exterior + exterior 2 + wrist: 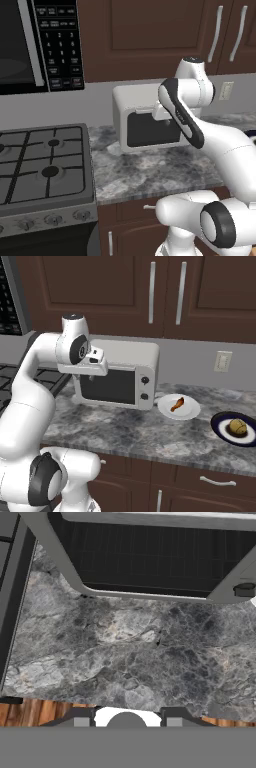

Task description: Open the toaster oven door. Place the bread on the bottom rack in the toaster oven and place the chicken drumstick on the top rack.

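Here, boxy off-white toaster oven (120,373) with rounded corners, dark glass door (107,386) shut, on mottled grey stone worktop (130,431). Hand (95,363) at door's top; grip unclear. Drumstick (177,404) on white plate (190,412).

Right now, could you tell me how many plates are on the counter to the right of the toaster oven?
2. A round white plate holding the orange-brown chicken drumstick sits just right of the off-white toaster oven; a dark blue-rimmed plate with a bread roll lies farther right. Others may sit beyond the frame.
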